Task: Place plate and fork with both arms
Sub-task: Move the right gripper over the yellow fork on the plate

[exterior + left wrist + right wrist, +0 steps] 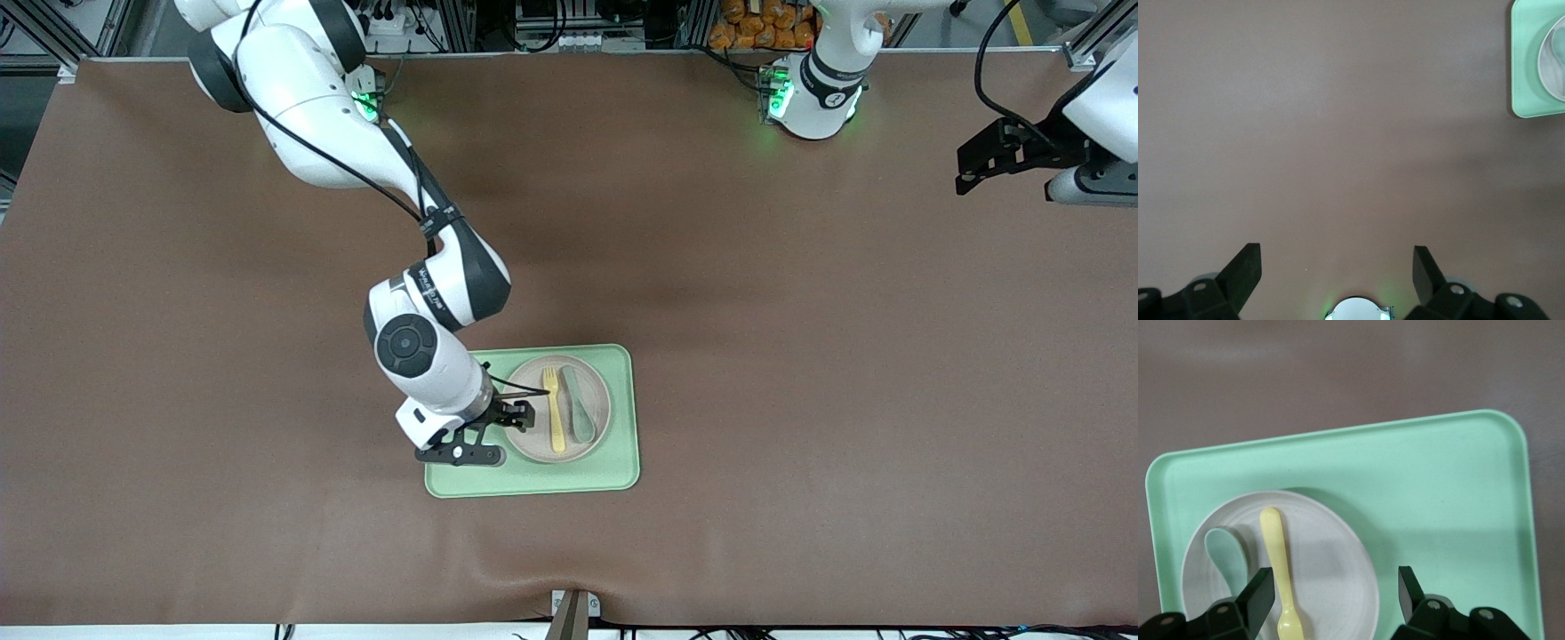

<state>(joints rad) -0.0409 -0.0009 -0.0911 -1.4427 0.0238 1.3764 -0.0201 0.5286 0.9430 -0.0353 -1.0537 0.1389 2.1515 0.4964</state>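
The off-white plate [533, 440] sits on a light-green tray [622, 462] near the table's middle. The pale-yellow fork [555, 411] lies on the plate beside a grey-green spoon [580, 404]. My right gripper [518, 416] is open and empty, low over the plate's rim on the side toward the right arm's end. In the right wrist view its fingers straddle the plate [1331, 567], with the fork [1279, 567] next to one finger. My left gripper [978, 169] is open and empty, waiting raised over bare table at the left arm's end; the left wrist view [1336, 263] shows it open.
The spoon [1225, 553] lies on the plate next to the fork. The tray [1451, 493] has bare room on the side toward the right arm's end. A corner of the tray [1528, 80] shows in the left wrist view. Brown mat covers the table [800, 356].
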